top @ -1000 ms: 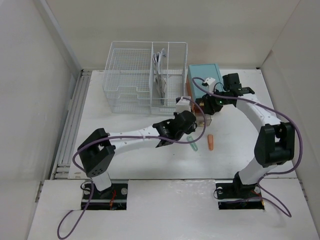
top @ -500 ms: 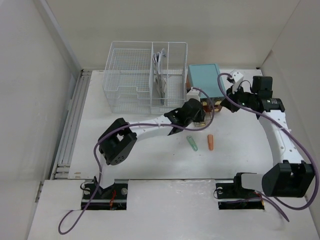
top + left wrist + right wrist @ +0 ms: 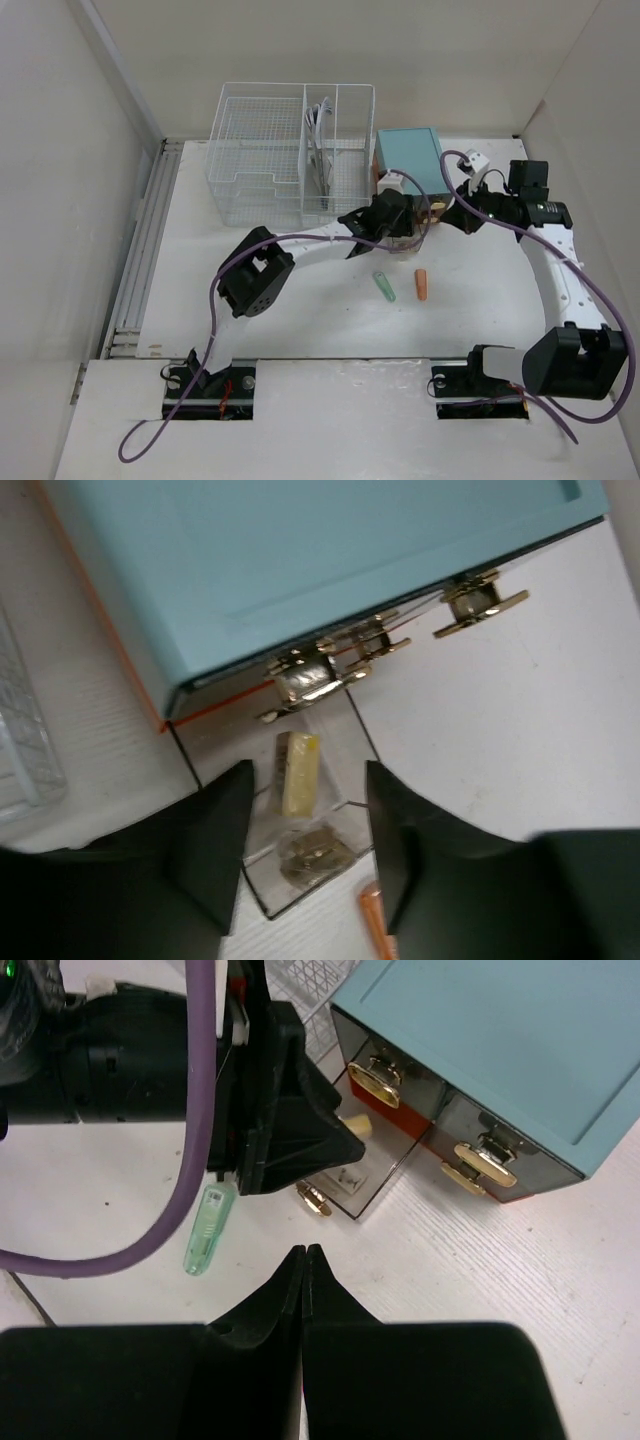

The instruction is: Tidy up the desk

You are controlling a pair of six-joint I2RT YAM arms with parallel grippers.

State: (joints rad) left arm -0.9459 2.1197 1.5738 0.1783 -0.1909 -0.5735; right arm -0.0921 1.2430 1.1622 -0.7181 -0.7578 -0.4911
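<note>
Overhead, the desk (image 3: pixel 300 310) spreads wide and white under both arms, with a wire basket (image 3: pixel 290 150) and a teal box (image 3: pixel 408 155) standing along its far side. The left gripper (image 3: pixel 307 775) hangs over the box's pulled-out clear drawer (image 3: pixel 375 1175), its jaws set moderately apart and empty, and a pale yellow block (image 3: pixel 356 1123) lies in the drawer below them. The right gripper (image 3: pixel 303 1252) hovers near the box's front with its jaws pressed together on nothing, while a green piece (image 3: pixel 384 287) and an orange piece (image 3: pixel 421 285) lie close together on the bare tabletop.
</note>
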